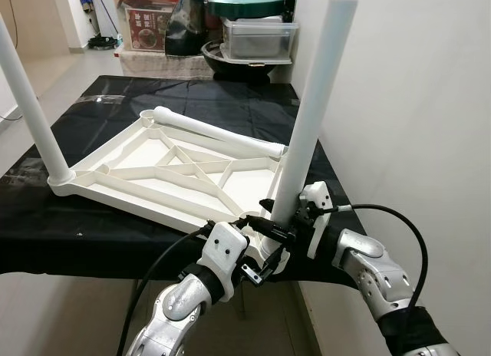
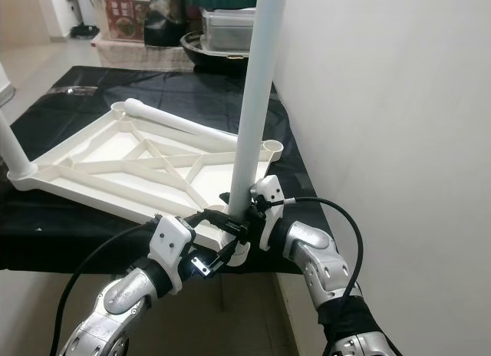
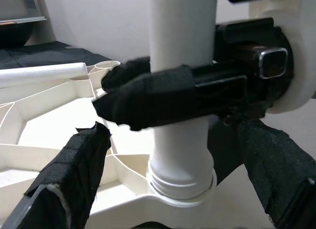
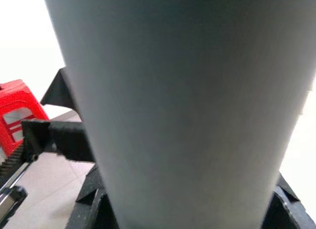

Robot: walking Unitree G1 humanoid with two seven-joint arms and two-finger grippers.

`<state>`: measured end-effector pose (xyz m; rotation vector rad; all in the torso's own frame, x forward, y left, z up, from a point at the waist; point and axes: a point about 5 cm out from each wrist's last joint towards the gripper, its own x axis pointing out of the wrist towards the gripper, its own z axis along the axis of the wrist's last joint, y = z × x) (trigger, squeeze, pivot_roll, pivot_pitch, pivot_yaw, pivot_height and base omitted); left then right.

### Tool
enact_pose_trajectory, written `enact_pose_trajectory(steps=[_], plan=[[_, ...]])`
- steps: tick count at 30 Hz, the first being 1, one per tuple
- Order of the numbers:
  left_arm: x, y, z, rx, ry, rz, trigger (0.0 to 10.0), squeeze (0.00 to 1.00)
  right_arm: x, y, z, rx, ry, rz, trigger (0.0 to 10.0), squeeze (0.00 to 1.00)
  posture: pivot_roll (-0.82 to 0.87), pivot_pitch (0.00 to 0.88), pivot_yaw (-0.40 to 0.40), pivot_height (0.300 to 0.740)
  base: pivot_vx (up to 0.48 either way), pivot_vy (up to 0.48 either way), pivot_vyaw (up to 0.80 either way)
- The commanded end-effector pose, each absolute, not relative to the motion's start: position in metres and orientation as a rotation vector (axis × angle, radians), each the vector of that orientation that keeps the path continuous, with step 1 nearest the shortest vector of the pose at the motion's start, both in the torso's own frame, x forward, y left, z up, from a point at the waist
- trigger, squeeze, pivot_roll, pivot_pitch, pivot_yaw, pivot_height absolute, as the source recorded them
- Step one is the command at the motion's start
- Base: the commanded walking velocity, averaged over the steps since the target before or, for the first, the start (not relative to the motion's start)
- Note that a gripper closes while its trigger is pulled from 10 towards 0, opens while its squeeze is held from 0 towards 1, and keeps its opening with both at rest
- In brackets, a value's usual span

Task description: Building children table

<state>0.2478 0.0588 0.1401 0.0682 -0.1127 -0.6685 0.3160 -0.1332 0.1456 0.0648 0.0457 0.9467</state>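
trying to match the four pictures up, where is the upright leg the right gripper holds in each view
Left eye view: upright leg, right of centre, rising from the tabletop's near corner.
Right eye view: centre.
Left wrist view: centre column, threaded base in its socket.
Right wrist view: close-up grey column.
Shared landmark: right gripper clamped around it.

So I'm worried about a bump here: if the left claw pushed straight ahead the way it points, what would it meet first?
Most likely the upright table leg just above its socket, where the right claw already clamps it. The left claw straddles it open, so little room is left, though depth is hard to judge.
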Motion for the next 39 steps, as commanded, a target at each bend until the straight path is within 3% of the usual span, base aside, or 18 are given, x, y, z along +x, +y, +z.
enact_pose_trajectory(steps=[1, 7, 12, 15, 16, 18, 19, 20, 21, 23, 24, 27, 28, 32, 33, 35, 36, 39], plan=[[0.247, 0.057, 0.138, 0.068, -0.102, -0.678, 10.0, 0.0, 0.321, -0.133, 0.146, 0.081, 0.051, 0.907, 0.0, 0.0, 0.17, 0.0, -0.089, 0.74, 0.0, 0.0, 0.0], [0.247, 0.057, 0.138, 0.067, -0.102, -0.677, 10.0, 0.0, 0.333, -0.142, 0.149, 0.086, 0.035, 0.749, 0.0, 0.0, 0.17, 0.0, -0.092, 0.74, 0.0, 0.0, 0.0], [0.247, 0.058, 0.138, 0.067, -0.102, -0.678, 10.0, 0.0, 0.358, -0.167, 0.154, 0.102, 0.03, 0.367, 0.0, 0.0, 0.17, 0.0, -0.089, 0.74, 0.0, 0.0, 0.0], [0.247, 0.058, 0.138, 0.067, -0.102, -0.678, 10.0, 0.0, 0.362, -0.174, 0.154, 0.101, 0.032, 0.267, 0.0, 0.0, 0.17, 0.0, -0.089, 0.74, 0.0, 0.0, 0.0], [0.247, 0.058, 0.138, 0.068, -0.102, -0.678, 10.0, 0.0, 0.366, -0.184, 0.154, 0.111, 0.037, 0.132, 0.0, 0.0, 0.17, 0.0, -0.089, 0.74, 0.0, 0.0, 0.0], [0.247, 0.058, 0.138, 0.068, -0.102, -0.678, 10.0, 0.0, 0.366, -0.184, 0.154, 0.111, 0.037, 0.132, 0.0, 0.0, 0.17, 0.0, -0.089, 0.74, 0.0, 0.0, 0.0], [0.247, 0.057, 0.138, 0.068, -0.103, -0.678, 10.0, 0.0, 0.367, -0.199, 0.151, 0.124, 0.048, -0.06, 0.0, 0.0, 0.17, 0.0, -0.092, 0.74, 0.0, 0.0, 0.0], [0.247, 0.057, 0.138, 0.068, -0.103, -0.678, 10.0, 0.0, 0.367, -0.199, 0.151, 0.124, 0.048, -0.06, 0.0, 0.0, 0.17, 0.0, -0.092, 0.74, 0.0, 0.0, 0.0], [0.247, 0.057, 0.138, 0.068, -0.103, -0.678, 10.0, 0.0, 0.365, -0.212, 0.147, 0.132, 0.06, -0.236, 0.0, 0.0, 0.17, 0.0, -0.092, 0.74, 0.0, 0.0, 0.0], [0.247, 0.057, 0.138, 0.068, -0.103, -0.678, 10.0, 0.0, 0.365, -0.212, 0.147, 0.132, 0.06, -0.236, 0.0, 0.0, 0.17, 0.0, -0.092, 0.74, 0.0, 0.0, 0.0], [0.248, 0.057, 0.138, 0.068, -0.104, -0.678, 10.0, 0.0, 0.361, -0.221, 0.143, 0.15, 0.071, -0.389, 0.0, 0.0, 0.17, 0.0, -0.092, 0.74, 0.0, 0.0, 0.0], [0.248, 0.057, 0.138, 0.068, -0.104, -0.678, 10.0, 0.0, 0.361, -0.221, 0.143, 0.15, 0.071, -0.389, 0.0, 0.0, 0.17, 0.0, -0.092, 0.74, 0.0, 0.0, 0.0], [0.248, 0.057, 0.138, 0.069, -0.105, -0.676, 10.0, 0.0, 0.356, -0.221, 0.138, 0.17, 0.082, -0.488, 0.0, 0.0, 0.17, 0.0, -0.092, 0.74, 0.0, 0.0, 0.0], [0.248, 0.057, 0.138, 0.069, -0.105, -0.674, 10.0, 0.0, 0.35, -0.213, 0.131, 0.191, 0.09, -0.569, 0.0, 0.0, 0.17, 0.0, -0.092, 0.74, 0.0, 0.0, 0.0], [0.248, 0.057, 0.138, 0.069, -0.104, -0.674, 10.0, 0.0, 0.353, -0.201, 0.132, 0.201, 0.07, -0.538, 10.0, 0.0, 0.17, 0.0, -0.094, 0.74, 0.0, 0.0, 0.0], [0.248, 0.057, 0.138, 0.069, -0.104, -0.674, 10.0, 0.0, 0.354, -0.196, 0.133, 0.196, 0.054, -0.506, 10.0, 0.0, 0.17, 0.0, -0.094, 0.74, 0.0, 0.0, 0.0], [0.248, 0.057, 0.138, 0.068, -0.104, -0.674, 10.0, 0.0, 0.356, -0.193, 0.135, 0.203, 0.032, -0.467, 10.0, 1.0, 0.17, 0.0, -0.094, 0.74, 0.0, 0.0, 0.0], [0.248, 0.057, 0.138, 0.067, -0.104, -0.674, 10.0, 0.0, 0.36, -0.188, 0.141, 0.215, -0.023, -0.405, 10.0, 1.0, 0.17, 0.0, -0.094, 0.74, 0.0, 0.0, 0.0]])
